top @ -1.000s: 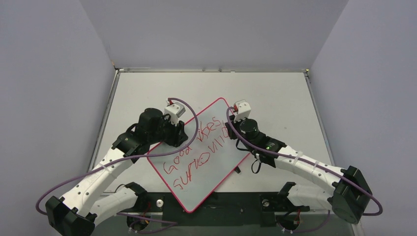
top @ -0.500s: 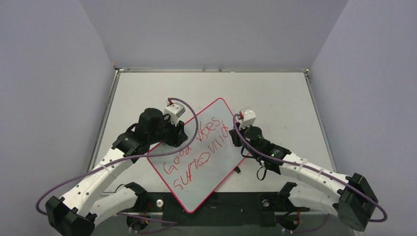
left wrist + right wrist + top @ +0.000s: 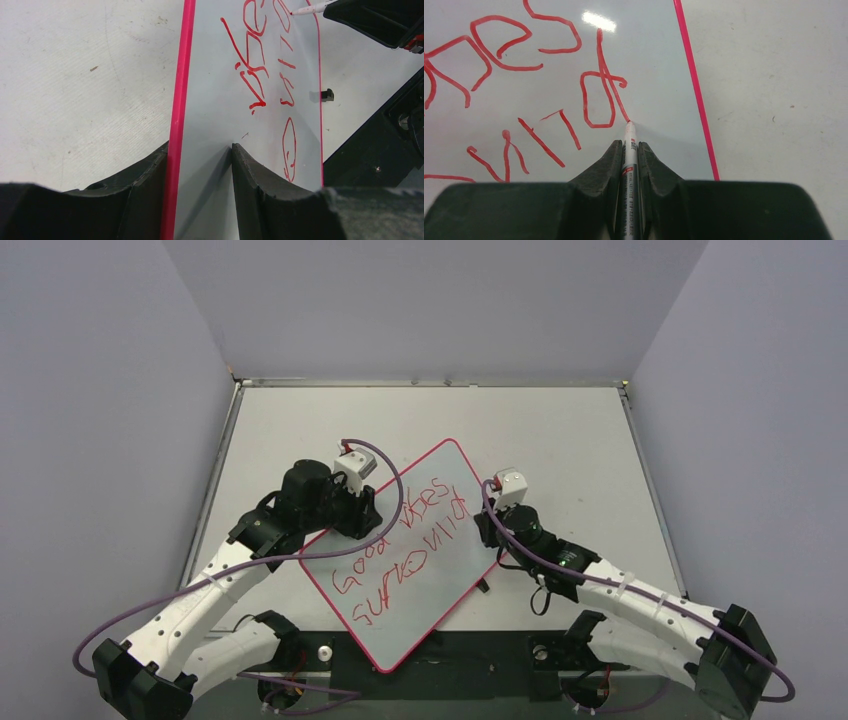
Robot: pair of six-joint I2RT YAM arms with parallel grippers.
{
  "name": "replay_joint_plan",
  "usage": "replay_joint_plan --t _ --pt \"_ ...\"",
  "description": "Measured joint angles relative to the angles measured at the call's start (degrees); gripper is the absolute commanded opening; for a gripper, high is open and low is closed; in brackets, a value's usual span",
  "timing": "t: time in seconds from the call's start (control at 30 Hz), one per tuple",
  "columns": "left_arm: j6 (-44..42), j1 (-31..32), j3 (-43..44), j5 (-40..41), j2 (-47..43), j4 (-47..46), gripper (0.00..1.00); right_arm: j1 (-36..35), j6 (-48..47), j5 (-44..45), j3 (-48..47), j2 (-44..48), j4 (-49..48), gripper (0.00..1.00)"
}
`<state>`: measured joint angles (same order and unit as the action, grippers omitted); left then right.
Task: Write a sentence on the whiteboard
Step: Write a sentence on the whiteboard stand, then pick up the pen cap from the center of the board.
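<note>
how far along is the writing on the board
Mostly done: two red lines of the sentence fill the whiteboard. In hand: the right claw holds the marker, tip at the last letter's tail; the left claw pins the board's edge. Left: lifting off, perhaps.

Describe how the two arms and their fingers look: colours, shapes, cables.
Both arms have white link shells with black joint housings and black bases. A purple cable loops along each one. The left gripper and the right gripper each carry a small white box at the wrist, the left one with a red tag. The fingers are matte black, wedge-shaped, tapering towards the tips. A green light glows on the right forearm.
</note>
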<state>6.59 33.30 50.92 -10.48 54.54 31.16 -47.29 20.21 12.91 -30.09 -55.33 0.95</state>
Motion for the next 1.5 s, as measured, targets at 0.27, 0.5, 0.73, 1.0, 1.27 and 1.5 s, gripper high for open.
replay_joint_plan --t 0.27,0.5,0.73,1.0,1.27,1.5 --pt "0.0 0.0 0.0 -0.2 0.0 -0.1 0.0 -0.4 -0.1 2.5 0.3 4.1 4.9 0.0" --pt "0.0 0.0 0.0 -0.2 0.0 -0.1 0.0 -1.2 -1.1 5.7 -4.7 7.4 10.4 0.0" --pt "0.0 0.9 0.0 0.4 -0.5 0.0 0.0 -1.2 -1.4 8.1 -8.9 9.1 10.3 0.0" --pt "0.4 2.3 0.0 2.2 -3.5 2.2 0.0 -1.6 -1.4 9.5 -9.2 10.4 10.8 0.0" --pt "1.1 2.3 -1.6 3.5 -7.2 3.8 0.06 -1.6 -1.4 10.3 -9.2 11.0 10.8 0.0" --pt "2.0 2.3 -4.4 3.8 -10.4 3.3 0.28 -1.6 -1.4 10.6 -9.0 12.2 10.8 0.0"
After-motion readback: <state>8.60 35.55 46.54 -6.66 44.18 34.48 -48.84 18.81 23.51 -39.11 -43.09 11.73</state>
